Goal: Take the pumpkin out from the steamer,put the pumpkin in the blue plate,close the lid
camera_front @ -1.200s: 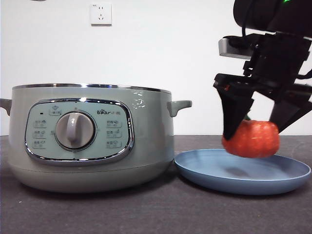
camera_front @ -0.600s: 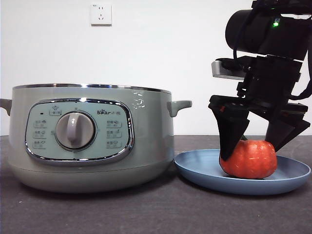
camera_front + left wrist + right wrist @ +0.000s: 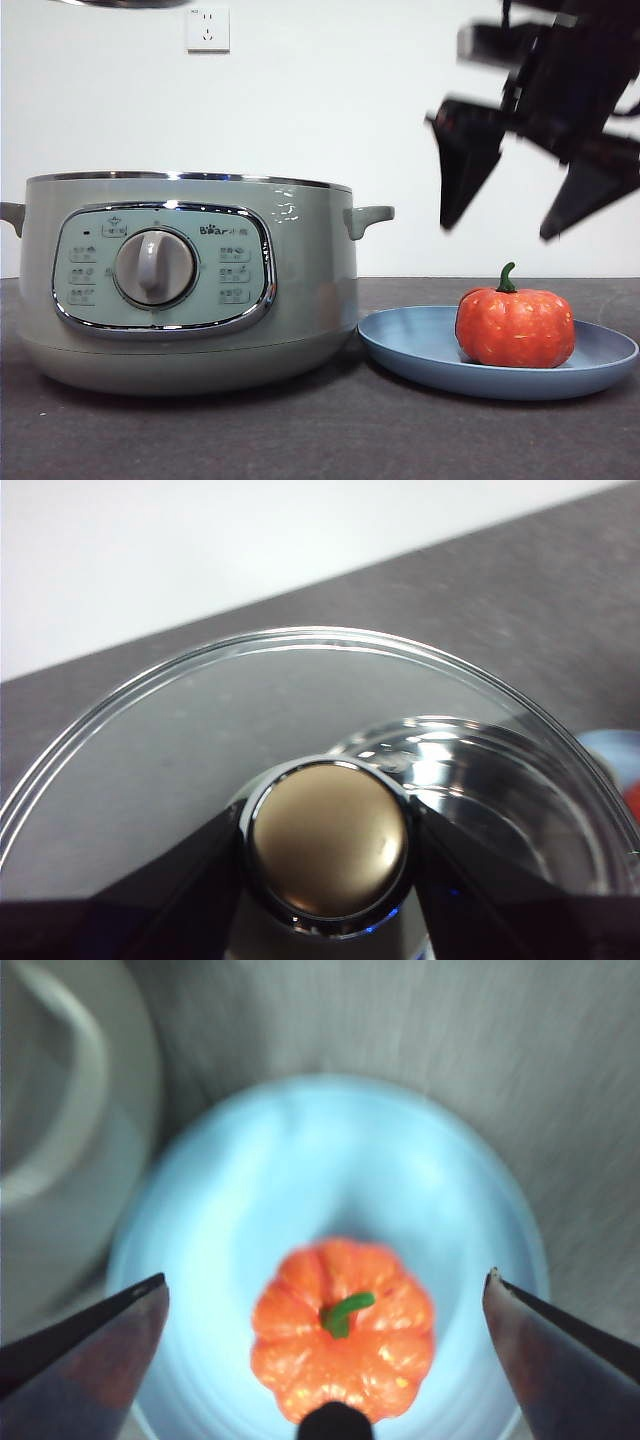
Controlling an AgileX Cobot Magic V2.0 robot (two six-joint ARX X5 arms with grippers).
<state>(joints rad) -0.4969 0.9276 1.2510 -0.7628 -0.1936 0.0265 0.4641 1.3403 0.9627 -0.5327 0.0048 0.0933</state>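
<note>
Pumpkin (image 3: 516, 328) sits upright on the blue plate (image 3: 420, 350), stem up, just right of the open steamer (image 3: 300, 290) on the table (image 3: 300, 440). Right gripper (image 3: 520, 200) hangs above the pumpkin, jaws spread wide, touching nothing. Left gripper (image 3: 326, 880) is clamped on the knob of the glass lid (image 3: 200, 730), held in the air.

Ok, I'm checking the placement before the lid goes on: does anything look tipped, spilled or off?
Nothing stands out. The pumpkin sits upright in the blue plate, stem up, beside the open steamer. The right gripper hangs open above it. The left gripper holds the lid by its knob.
</note>
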